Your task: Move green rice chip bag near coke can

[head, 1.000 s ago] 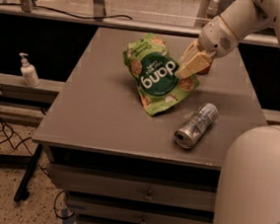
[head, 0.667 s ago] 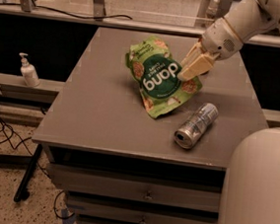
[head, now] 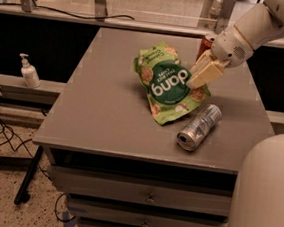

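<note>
The green rice chip bag (head: 166,82) is a crinkly light-green pouch with a dark green "dang" label, at the middle of the grey table (head: 102,106). My gripper (head: 202,74) comes in from the upper right and is opening at the bag's right edge. The coke can (head: 206,42) is red and stands just behind the gripper near the table's far edge. The arm hides most of it.
A silver-grey can (head: 200,127) lies on its side on the table, just right of and in front of the bag. A soap dispenser (head: 29,72) stands on a ledge to the left. Drawers (head: 144,198) sit under the tabletop. The robot's white body (head: 267,198) fills the lower right.
The gripper has shifted slightly right and toward the front with the bag's edge in it. The red can behind the gripper has come into view.
</note>
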